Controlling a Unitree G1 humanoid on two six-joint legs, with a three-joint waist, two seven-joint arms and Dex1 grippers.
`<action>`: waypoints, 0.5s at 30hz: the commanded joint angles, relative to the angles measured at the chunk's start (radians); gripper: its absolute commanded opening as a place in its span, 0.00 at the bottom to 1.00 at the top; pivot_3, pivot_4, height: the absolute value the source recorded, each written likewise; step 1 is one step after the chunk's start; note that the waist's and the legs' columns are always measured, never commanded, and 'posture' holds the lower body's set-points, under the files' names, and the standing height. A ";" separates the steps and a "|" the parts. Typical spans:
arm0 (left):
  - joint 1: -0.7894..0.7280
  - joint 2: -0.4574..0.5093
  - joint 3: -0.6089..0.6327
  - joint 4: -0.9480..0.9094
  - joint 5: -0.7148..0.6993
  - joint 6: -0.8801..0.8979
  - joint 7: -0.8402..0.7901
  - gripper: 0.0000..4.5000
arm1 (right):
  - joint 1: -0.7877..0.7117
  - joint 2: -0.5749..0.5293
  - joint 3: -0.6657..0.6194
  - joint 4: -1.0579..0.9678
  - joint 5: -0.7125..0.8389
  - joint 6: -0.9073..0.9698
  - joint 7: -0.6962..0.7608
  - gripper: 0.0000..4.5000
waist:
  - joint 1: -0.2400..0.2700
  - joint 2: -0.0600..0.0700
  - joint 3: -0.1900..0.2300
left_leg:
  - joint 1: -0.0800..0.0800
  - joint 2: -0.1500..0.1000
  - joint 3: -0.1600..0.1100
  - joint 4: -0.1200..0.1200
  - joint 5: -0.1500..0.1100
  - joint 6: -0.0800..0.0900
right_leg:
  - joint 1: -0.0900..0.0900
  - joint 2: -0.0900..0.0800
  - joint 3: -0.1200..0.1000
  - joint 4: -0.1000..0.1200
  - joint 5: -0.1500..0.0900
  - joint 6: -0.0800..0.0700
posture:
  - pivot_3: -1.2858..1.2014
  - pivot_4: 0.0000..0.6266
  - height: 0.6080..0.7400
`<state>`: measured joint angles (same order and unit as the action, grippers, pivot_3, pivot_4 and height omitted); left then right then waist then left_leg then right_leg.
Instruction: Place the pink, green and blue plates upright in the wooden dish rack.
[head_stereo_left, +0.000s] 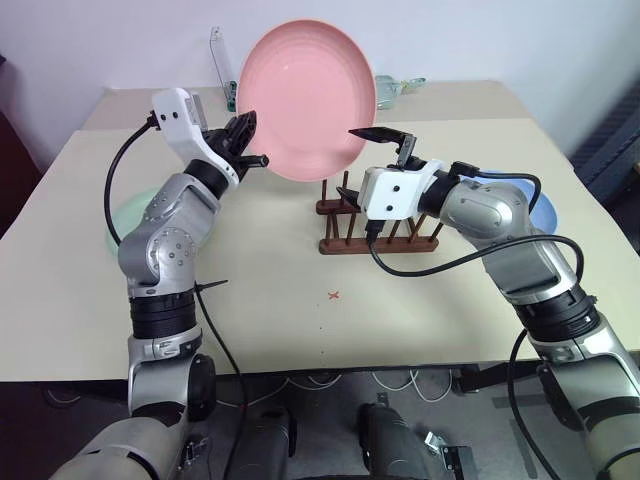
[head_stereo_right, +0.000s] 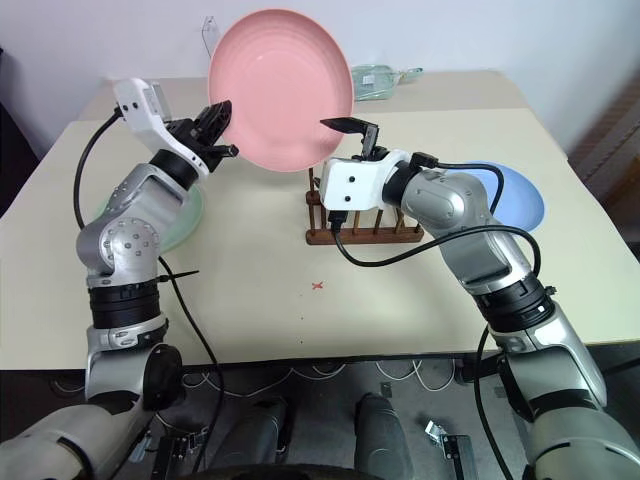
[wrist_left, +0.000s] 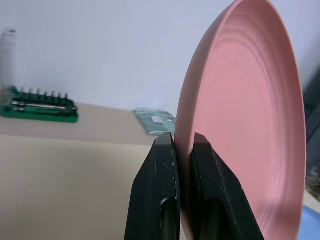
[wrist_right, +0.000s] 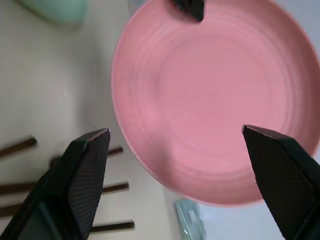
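Plate-holding goes well: our left tool (head_stereo_left: 243, 143) pinches the pink plate (head_stereo_left: 308, 98) by its rim, up above the wooden dish rack (head_stereo_left: 380, 228). Our right tool (head_stereo_left: 385, 152) is wide open. We think the plate is stiff, light, slippery.

Beige table (head_stereo_left: 270, 300) bears rack (head_stereo_left: 378, 228), green plate (head_stereo_right: 190, 222), blue plate (head_stereo_right: 515, 195).

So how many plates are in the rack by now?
None yet: the wooden dish rack stands empty. The left hand grips the pink plate upright above it; the right hand is open beside the plate. The green plate and blue plate lie on the table.
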<state>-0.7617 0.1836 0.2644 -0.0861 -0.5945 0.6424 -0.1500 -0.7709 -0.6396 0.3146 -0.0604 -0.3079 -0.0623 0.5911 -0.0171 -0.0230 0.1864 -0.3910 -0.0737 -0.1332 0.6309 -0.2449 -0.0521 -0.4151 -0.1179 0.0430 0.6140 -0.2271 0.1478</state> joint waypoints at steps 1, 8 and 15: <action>-0.033 -0.030 -0.020 -0.081 -0.043 0.011 0.010 0.00 | -0.028 0.013 0.019 0.012 -0.082 -0.076 -0.034 0.95 | 0.000 0.000 0.000 | 0.000 0.000 0.000 0.000 0.000 0.000 | 0.000 0.000 0.000 0.000 0.000 0.000 | 0.52 0.24 1.00; -0.020 -0.079 -0.048 -0.130 -0.098 0.058 0.021 0.00 | 0.002 0.011 0.021 0.055 -0.165 -0.120 -0.050 0.83 | 0.001 0.000 0.000 | 0.000 0.000 0.000 0.000 0.000 0.000 | 0.000 0.000 0.000 0.000 0.000 0.000 | 0.52 0.24 1.00; -0.015 -0.073 -0.046 -0.120 -0.106 0.067 0.012 0.00 | 0.013 0.015 0.005 0.061 -0.183 -0.134 -0.051 0.09 | 0.000 0.000 0.000 | 0.000 0.000 0.000 0.000 0.000 0.000 | 0.000 0.001 0.000 0.000 0.000 0.000 | 0.52 0.24 1.00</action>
<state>-0.7565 0.1092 0.2157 -0.1656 -0.6697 0.7189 -0.1231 -0.7549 -0.6267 0.3434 0.0093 -0.4798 -0.1949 0.5463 -0.0175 -0.0229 0.1864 -0.3910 -0.0738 -0.1331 0.6309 -0.2449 -0.0520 -0.4149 -0.1174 0.0433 0.6139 -0.2271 0.1477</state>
